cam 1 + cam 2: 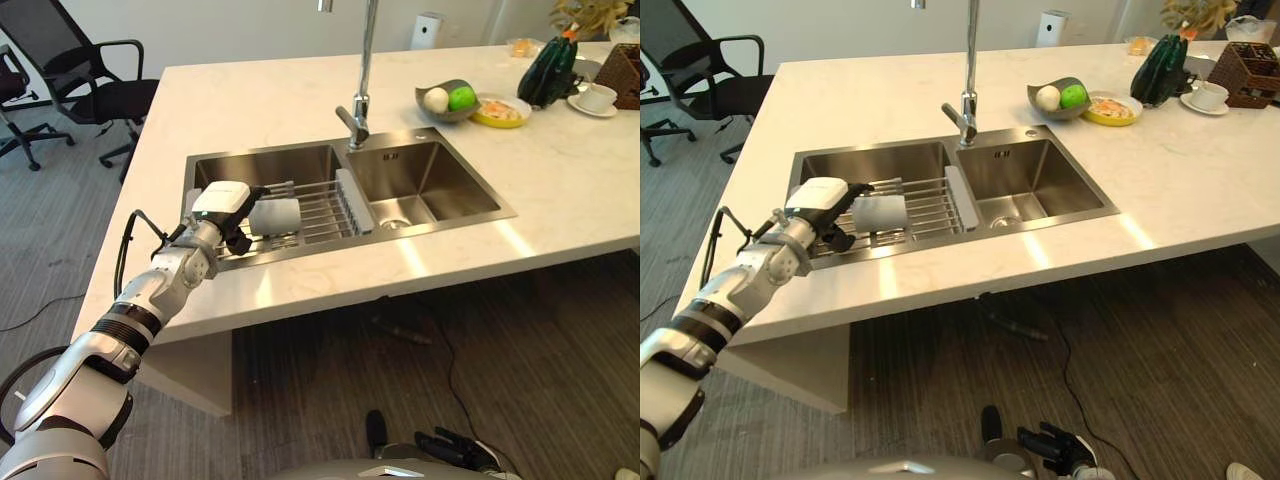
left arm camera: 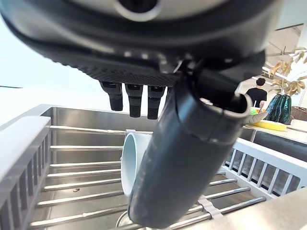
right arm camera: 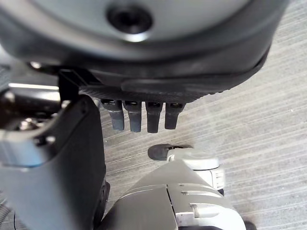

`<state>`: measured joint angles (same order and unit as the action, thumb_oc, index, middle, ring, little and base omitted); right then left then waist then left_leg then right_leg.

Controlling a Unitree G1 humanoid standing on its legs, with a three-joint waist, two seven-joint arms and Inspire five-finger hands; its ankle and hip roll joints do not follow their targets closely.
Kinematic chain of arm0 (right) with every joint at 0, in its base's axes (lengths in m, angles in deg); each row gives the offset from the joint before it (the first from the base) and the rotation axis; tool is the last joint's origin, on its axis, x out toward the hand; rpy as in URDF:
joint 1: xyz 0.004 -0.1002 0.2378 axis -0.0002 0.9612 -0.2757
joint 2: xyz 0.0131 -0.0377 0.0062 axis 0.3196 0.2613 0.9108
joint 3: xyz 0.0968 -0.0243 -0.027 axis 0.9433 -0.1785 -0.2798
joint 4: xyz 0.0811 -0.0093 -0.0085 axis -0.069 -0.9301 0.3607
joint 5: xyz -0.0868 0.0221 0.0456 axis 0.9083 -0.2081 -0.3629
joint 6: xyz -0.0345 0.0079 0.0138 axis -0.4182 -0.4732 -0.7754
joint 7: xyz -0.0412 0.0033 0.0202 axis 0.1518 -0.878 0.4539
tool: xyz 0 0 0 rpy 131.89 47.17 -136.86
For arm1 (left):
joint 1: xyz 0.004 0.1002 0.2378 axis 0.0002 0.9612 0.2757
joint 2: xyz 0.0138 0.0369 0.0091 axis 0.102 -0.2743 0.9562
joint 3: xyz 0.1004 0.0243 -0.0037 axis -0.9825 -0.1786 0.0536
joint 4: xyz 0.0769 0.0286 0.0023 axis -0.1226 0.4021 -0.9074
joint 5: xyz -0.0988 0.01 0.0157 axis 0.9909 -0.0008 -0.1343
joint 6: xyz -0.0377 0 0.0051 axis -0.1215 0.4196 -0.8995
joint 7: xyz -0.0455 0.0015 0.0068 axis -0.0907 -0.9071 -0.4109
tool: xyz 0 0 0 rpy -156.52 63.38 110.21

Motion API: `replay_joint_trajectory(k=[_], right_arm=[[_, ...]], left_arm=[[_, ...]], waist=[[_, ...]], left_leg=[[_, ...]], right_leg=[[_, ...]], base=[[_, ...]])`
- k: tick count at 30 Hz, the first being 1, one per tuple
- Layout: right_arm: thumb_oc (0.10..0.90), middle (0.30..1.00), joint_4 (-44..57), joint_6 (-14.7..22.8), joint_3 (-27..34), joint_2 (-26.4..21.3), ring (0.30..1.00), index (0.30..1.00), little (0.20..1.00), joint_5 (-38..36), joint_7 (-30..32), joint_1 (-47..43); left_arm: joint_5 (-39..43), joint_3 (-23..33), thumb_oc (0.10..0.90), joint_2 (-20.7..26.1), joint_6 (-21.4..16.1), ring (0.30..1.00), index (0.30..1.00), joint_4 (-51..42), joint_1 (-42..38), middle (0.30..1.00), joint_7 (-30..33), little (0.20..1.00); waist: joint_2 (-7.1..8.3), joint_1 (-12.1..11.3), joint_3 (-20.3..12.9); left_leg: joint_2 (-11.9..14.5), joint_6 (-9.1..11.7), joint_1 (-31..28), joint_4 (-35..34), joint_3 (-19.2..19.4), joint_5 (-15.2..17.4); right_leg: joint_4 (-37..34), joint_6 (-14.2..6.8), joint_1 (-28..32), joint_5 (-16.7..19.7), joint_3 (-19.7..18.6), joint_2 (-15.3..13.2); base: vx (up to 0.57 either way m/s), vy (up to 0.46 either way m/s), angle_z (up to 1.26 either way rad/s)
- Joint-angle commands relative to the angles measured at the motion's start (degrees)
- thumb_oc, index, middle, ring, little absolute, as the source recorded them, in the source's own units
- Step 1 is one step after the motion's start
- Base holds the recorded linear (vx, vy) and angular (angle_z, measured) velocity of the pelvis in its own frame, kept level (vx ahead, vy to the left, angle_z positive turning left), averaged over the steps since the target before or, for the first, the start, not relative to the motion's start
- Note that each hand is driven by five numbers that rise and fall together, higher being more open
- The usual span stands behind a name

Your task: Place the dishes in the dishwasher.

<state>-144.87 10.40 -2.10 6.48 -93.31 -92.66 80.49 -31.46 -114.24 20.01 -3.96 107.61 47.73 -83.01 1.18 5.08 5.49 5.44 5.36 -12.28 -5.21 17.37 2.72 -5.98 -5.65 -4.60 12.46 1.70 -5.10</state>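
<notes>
White cup (image 1: 274, 215) on the silver wire rack (image 1: 318, 212), inside the brushed steel sink (image 1: 440, 180). The desk (image 1: 250, 105) around the sink is pale cream with faint marbling. Beyond the sink, a grey bowl (image 1: 444, 103) carries one white fruit (image 1: 436, 99) and one bright green fruit (image 1: 461, 97); beside it, a yellow plate (image 1: 502, 111). Past the plate, a dark green ribbed vase (image 1: 546, 72) and a white cup and saucer (image 1: 595, 98). The left hand (image 1: 226, 215) is dark with a white cover, its fingers (image 2: 134, 98) black. Below the sink, the floor (image 1: 520, 340) is grey-brown, striped. Black chair (image 1: 80, 70) beyond the desk.
</notes>
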Motion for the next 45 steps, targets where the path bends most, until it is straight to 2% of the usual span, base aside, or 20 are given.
replay_joint_trajectory(k=[1,7,9,11,19,22,30,31,32,33,41,45], right_arm=[[0.800,0.900,0.51,-0.10,-2.90,-2.06,0.900,0.900,0.900,-0.74,-0.10,5.78],[0.800,0.900,2.21,-0.36,-3.16,-2.49,0.900,0.900,0.900,-1.32,-0.14,6.19],[0.800,0.900,-5.09,-0.53,-2.97,-4.32,0.900,0.900,0.900,-2.85,0.29,0.92],[0.800,0.900,-9.27,-1.04,-3.37,-3.53,0.900,0.900,0.900,-4.07,0.91,-2.24],[0.800,0.900,-14.04,-1.32,-4.37,-4.31,0.900,0.900,0.900,-5.63,1.39,-6.20],[0.800,0.900,-15.30,-2.13,-4.50,-4.04,0.900,0.900,0.900,-5.49,1.24,-5.80],[0.800,0.900,-18.07,-3.11,-5.34,-3.86,0.900,0.900,0.900,-5.09,1.08,-7.91],[0.800,0.900,-18.40,-3.27,-5.65,-3.71,0.900,0.900,0.900,-5.00,1.00,-8.07],[0.800,0.900,-18.75,-3.39,-5.84,-3.64,0.900,0.900,0.900,-4.96,0.91,-8.30],[0.800,0.900,-19.20,-3.50,-6.27,-3.37,0.900,0.900,0.900,-4.70,0.72,-8.44],[0.800,0.900,-19.21,-3.00,-6.48,-3.50,0.900,0.900,0.900,-4.63,0.73,-8.14],[0.800,0.900,-17.32,-1.87,-5.25,-3.76,0.900,0.900,0.900,-5.18,1.06,-6.66]], left_arm=[[-4.59,0.80,0.800,2.66,0.46,0.900,0.900,3.44,-13.77,0.900,5.45,0.900],[-3.68,-2.17,0.800,2.09,1.51,0.900,0.900,9.51,-18.65,0.900,6.10,0.900],[-2.92,-4.31,0.800,-0.13,1.25,0.900,0.900,12.27,-21.31,0.900,6.09,0.900],[-1.61,-5.58,0.800,-2.47,1.37,0.900,0.900,14.24,-22.85,0.900,6.09,0.900],[5.45,-8.49,0.800,-8.00,2.02,0.900,0.900,29.38,-29.59,0.900,4.44,0.900],[11.26,-8.16,0.800,-10.41,1.86,0.900,0.900,38.45,-32.16,0.900,0.94,0.900],[12.11,-9.98,0.800,-13.01,2.43,0.900,0.900,45.38,-32.21,0.900,-6.38,0.900],[11.76,-10.48,0.712,-13.25,2.47,0.768,0.768,45.91,-32.30,0.768,-7.43,0.768],[11.32,-11.12,0.427,-13.52,2.41,0.340,0.340,46.07,-32.56,0.340,-8.34,0.340],[10.17,-12.26,0.400,-13.81,2.22,0.300,0.300,45.50,-32.93,0.300,-9.20,0.300],[8.03,-15.11,0.400,-13.09,1.09,0.300,0.300,40.51,-34.90,0.300,-6.53,0.300],[6.25,-16.45,0.400,-8.73,-0.67,0.300,0.300,27.31,-34.55,0.300,-3.06,0.300]], waist=[[0.00,1.42,0.57],[-0.11,2.46,1.52],[-0.28,1.62,1.49],[-0.68,0.91,1.44],[-1.47,1.55,1.67],[-1.55,2.63,1.47],[-1.92,2.61,1.12],[-1.95,2.58,1.04],[-1.95,2.54,1.02],[-1.99,2.42,0.93],[-1.99,2.13,0.92],[-1.96,1.36,0.80]], left_leg=[[-1.37,-1.63,2.19,0.21,-2.25,1.17],[-1.40,-1.68,2.61,0.21,-1.92,1.04],[-1.53,-1.74,2.86,0.21,-2.19,0.93],[-1.66,-1.93,3.04,0.21,-2.75,0.95],[-1.84,-2.08,3.31,0.21,-2.70,0.94],[-1.77,-2.04,3.21,0.21,-2.11,0.87],[-1.68,-1.99,3.20,0.21,-2.43,0.85],[-1.67,-1.97,3.20,0.21,-2.42,0.84],[-1.66,-1.94,3.20,0.21,-2.41,0.88],[-1.64,-1.91,3.19,0.21,-2.36,0.95],[-1.45,-1.75,3.21,0.21,-2.55,0.91],[-0.97,-1.47,3.10,0.21,-3.15,0.79]], right_leg=[[0.98,-7.09,6.51,-7.82,1.85,-3.52],[0.98,-7.28,5.59,-7.36,1.64,-3.60],[0.98,-7.26,5.60,-7.41,2.09,-3.68],[0.98,-7.32,5.71,-7.42,2.51,-3.89],[0.98,-7.55,5.12,-7.04,2.65,-4.10],[0.98,-7.52,4.92,-6.94,2.33,-3.94],[0.98,-7.35,5.25,-7.12,2.77,-3.92],[0.98,-7.34,5.27,-7.12,2.86,-3.91],[0.98,-7.35,5.30,-7.16,2.95,-3.91],[0.98,-7.34,5.41,-7.26,3.13,-3.90],[0.98,-7.23,5.62,-7.37,3.82,-3.88],[0.98,-7.02,6.30,-7.97,4.88,-3.67]], base=[[0.00,-0.003,-0.14],[-0.01,-0.001,-0.06],[0.01,-0.010,-0.08],[0.03,0.008,-0.03],[0.01,0.007,0.04],[0.01,0.000,-0.03],[0.00,0.000,0.00],[0.00,0.000,0.00],[0.00,0.000,0.00],[0.00,0.000,0.00],[0.00,-0.002,0.00],[0.00,-0.025,0.05]])
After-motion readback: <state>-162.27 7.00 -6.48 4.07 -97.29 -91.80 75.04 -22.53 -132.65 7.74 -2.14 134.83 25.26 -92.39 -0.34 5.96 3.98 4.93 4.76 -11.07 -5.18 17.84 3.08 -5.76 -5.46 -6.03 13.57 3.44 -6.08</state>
